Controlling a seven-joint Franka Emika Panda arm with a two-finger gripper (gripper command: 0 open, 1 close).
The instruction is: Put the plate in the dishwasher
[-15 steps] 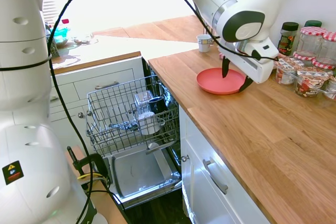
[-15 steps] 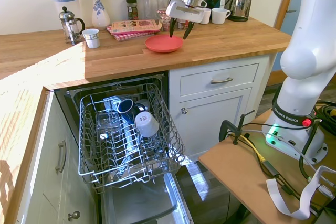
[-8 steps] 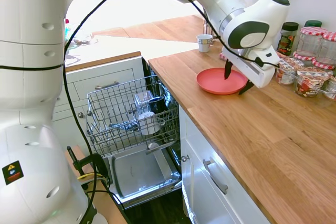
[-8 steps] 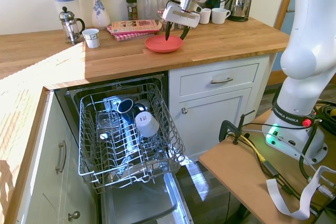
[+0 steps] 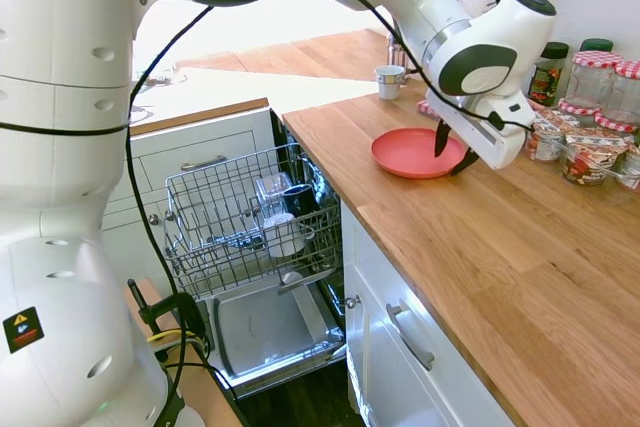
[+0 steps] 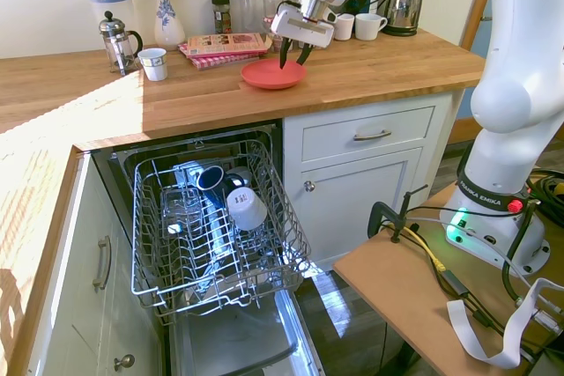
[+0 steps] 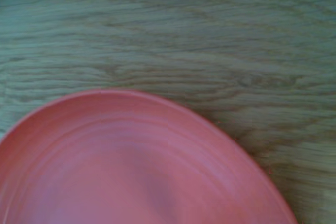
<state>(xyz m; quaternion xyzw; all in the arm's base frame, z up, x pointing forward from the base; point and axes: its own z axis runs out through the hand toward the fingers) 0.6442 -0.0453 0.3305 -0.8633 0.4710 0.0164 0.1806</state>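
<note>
Item: plate [image 5: 415, 153], coral-red, round, shallow rim. Location: flat on the wooden countertop [image 5: 520, 247], near its front edge, above and to one side of the open dishwasher [image 6: 207, 244]. Not lifted.

Item: gripper [image 5: 452, 149]. Position: at the plate's far rim, one finger over the plate's inner surface, the other just outside the rim on the countertop side. Condition: fingers parted, straddling the rim, closed on nothing. Whether either tip touches the plate cannot be told.

Change noted: across the last second the gripper has descended and its fingers have drawn closer together around the rim; the plate appears to have slid slightly along the countertop, away from the jars [image 5: 600, 87]. Wrist view now fills with the plate's rim against wood grain.

Bearing on task: judged the grasp stage, pre-closure. Lifting and transfer to the dishwasher remain undone.

Item: dishwasher, door down, wire rack [image 6: 211, 235] pulled out, holding cups and glasses toward the plate's side of the rack; open slots show nearer the rack's front.

Other items relative to the plate: small white cup [image 6: 153, 63] well apart along the countertop; kettle [image 6: 404, 3] and mugs behind.
</note>
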